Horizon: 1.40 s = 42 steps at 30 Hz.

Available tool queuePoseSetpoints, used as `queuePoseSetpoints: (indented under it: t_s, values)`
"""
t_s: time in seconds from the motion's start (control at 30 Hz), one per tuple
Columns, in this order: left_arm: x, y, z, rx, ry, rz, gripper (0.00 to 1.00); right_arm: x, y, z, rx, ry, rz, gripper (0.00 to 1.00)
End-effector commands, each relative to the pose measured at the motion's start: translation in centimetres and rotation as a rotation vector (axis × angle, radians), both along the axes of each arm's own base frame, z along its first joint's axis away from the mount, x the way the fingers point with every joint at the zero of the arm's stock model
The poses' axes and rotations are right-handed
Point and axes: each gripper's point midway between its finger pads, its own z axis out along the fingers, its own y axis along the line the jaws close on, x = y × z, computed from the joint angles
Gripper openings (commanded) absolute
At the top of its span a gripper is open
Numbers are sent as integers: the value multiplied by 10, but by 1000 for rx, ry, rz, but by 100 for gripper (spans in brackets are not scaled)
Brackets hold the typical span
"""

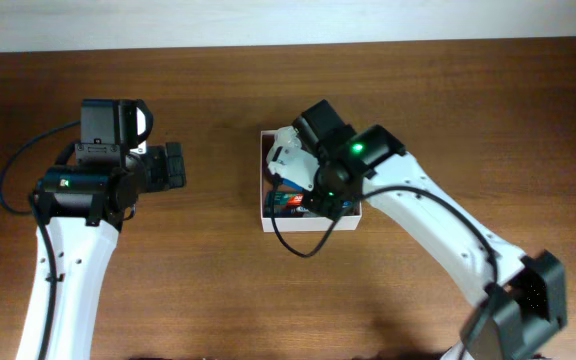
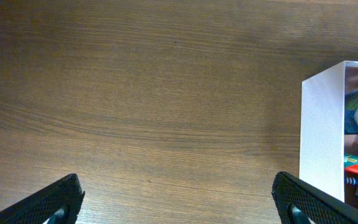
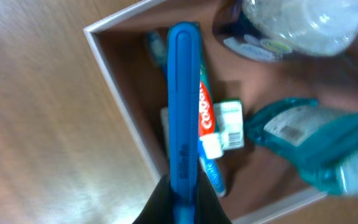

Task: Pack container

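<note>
The container is a white-walled square box with a pinkish-brown inside, at the table's centre; it also shows in the right wrist view and at the right edge of the left wrist view. Inside lie a red toothpaste tube, a teal bottle and a clear plastic bottle with a dark base. My right gripper is shut on a blue toothbrush case, held over the container's left side. My left gripper is open and empty over bare table, left of the container.
The wooden table surrounds the container. The left arm stands at the left side, and the right arm reaches in from the lower right. A white wall edge runs along the far side.
</note>
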Motion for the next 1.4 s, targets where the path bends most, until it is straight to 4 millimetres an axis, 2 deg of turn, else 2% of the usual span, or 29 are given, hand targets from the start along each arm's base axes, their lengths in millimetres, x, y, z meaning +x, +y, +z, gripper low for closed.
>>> queuePoseSetpoints:
  t_s: [0.0, 0.03, 0.07, 0.13, 0.2, 0.33, 0.47, 0.5, 0.57, 0.63, 0.73, 0.93, 1.03, 1.17, 1.27, 1.37]
  values:
    - [0, 1, 7, -9, -21, 9, 99, 8, 1, -8, -25, -22, 90, 47]
    - [0, 1, 7, -9, -21, 9, 100, 8, 2, -7, -17, -21, 92, 65]
    - [0, 1, 7, -9, -21, 9, 99, 7, 4, -1, 0, -27, 92, 99]
    - [0, 1, 7, -9, -21, 9, 99, 10, 6, 19, 46, -58, 40, 99]
    - [0, 1, 7, -9, -21, 9, 99, 9, 5, 51, 104, -101, -34, 99]
    - [0, 1, 7, -9, -21, 9, 99, -6, -4, 112, 216, -199, -109, 99]
    - [0, 1, 7, -9, -21, 9, 99, -41, -29, 191, 382, -351, -195, 99]
    - [0, 1, 7, -9, -21, 9, 99, -53, -36, 206, 409, -385, -192, 99]
    - [0, 1, 7, -9, -21, 9, 99, -72, -47, 223, 446, -421, -185, 99]
    - [0, 0, 7, -9, -21, 9, 99, -99, -65, 225, 448, -394, -209, 99]
    - [0, 1, 7, -9, -21, 9, 99, -120, -87, 227, 415, -415, -234, 99]
    - [0, 0, 7, -9, -21, 9, 99, -137, -133, 254, 397, -608, -332, 99]
    - [0, 1, 7, -9, -21, 9, 100, -141, -155, 262, 399, -664, -448, 99]
    - [0, 0, 7, -10, -21, 9, 99, -134, -190, 258, 393, -706, -698, 99]
    - [0, 1, 7, -9, -21, 9, 99, -122, -213, 246, 387, -754, -859, 99]
    - [0, 0, 7, -9, -21, 9, 99, -112, -237, 218, 351, -794, -981, 99]
